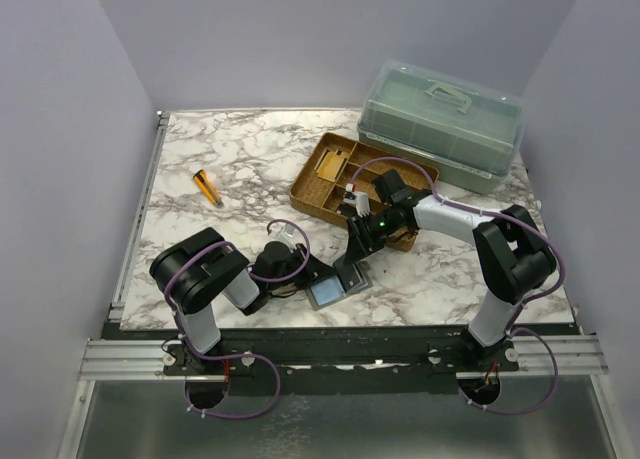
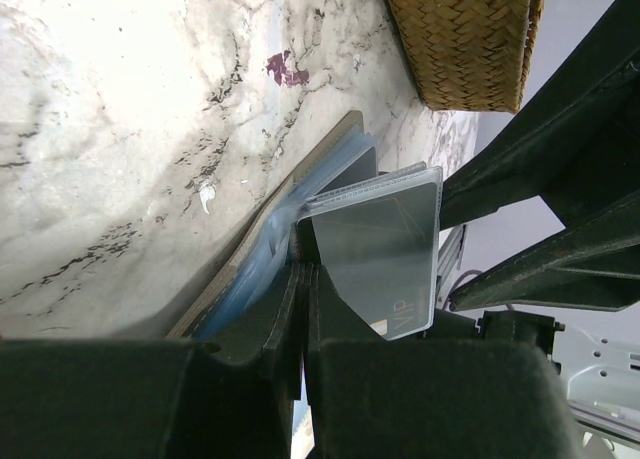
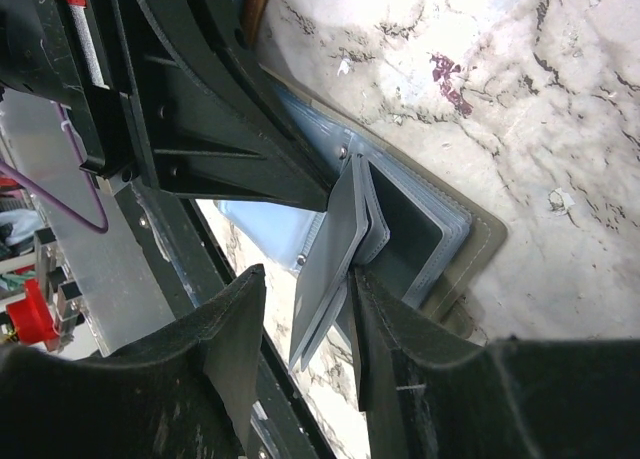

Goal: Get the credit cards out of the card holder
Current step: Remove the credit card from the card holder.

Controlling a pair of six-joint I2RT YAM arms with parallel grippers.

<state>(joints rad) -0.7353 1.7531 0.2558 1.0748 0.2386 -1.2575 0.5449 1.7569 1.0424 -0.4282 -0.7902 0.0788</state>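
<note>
The card holder [image 1: 325, 292] lies open on the marble counter [image 1: 250, 149], close to its near edge and about midway along it. It shows a brownish outer cover [image 3: 478, 241], bluish clear sleeves and a dark inner pocket. Grey cards [image 3: 330, 249] stand tilted up out of that pocket, and one reads "VIP" [image 2: 385, 249]. The left gripper [image 2: 305, 274] is pinched together on the holder's flap. The right gripper [image 3: 308, 279] straddles the raised cards with its jaws apart and a gap on one side.
</note>
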